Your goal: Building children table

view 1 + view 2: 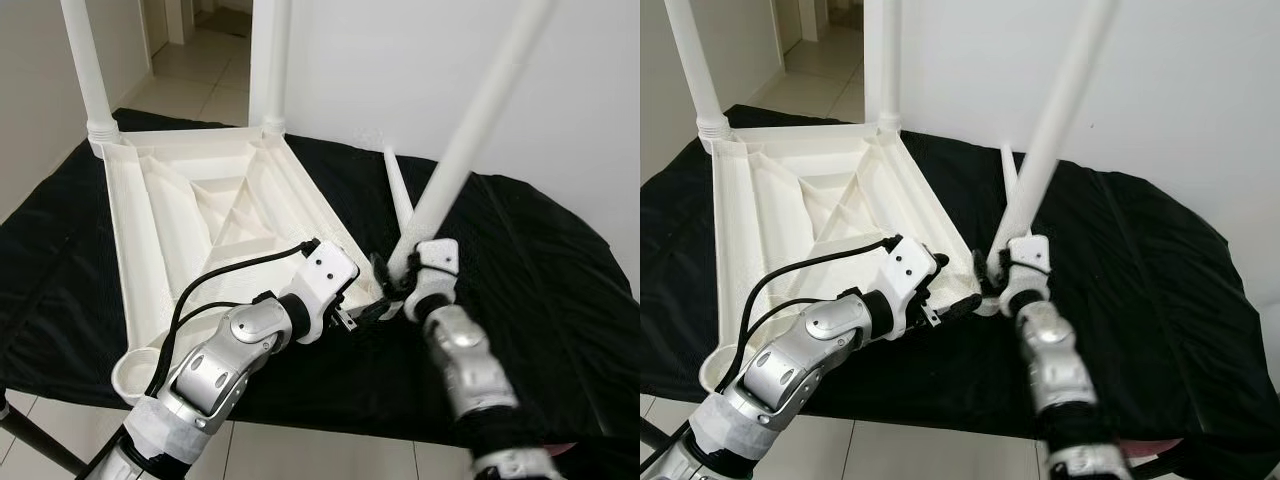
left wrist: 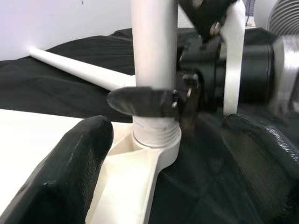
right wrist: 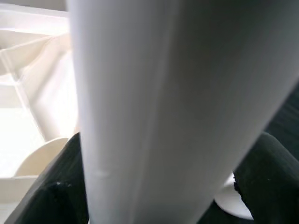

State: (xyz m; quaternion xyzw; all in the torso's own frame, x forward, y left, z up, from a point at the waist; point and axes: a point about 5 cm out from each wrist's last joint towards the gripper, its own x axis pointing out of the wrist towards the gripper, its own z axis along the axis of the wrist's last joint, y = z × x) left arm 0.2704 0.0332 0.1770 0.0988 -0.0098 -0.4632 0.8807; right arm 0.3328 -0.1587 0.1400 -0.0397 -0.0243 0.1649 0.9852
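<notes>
The white table top [image 1: 118,230] lies upside down on a black cloth. My right gripper [image 1: 398,280] is shut on a white leg [image 1: 470,130] that leans to the right, its foot in the near right corner socket [image 2: 156,135]. The right wrist view shows the leg [image 3: 154,112] clamped between both fingers [image 3: 51,186]. My left gripper [image 1: 362,308] is open beside that corner, one finger [image 2: 65,172] over the table top and the socket between the jaws. Another leg [image 1: 398,190] lies loose on the cloth behind.
Two legs [image 1: 85,60] [image 1: 270,60] stand upright in the far corners. The near left corner socket [image 1: 130,372] holds nothing and hangs at the cloth's front edge. A white wall is at the right, a doorway with tiled floor behind.
</notes>
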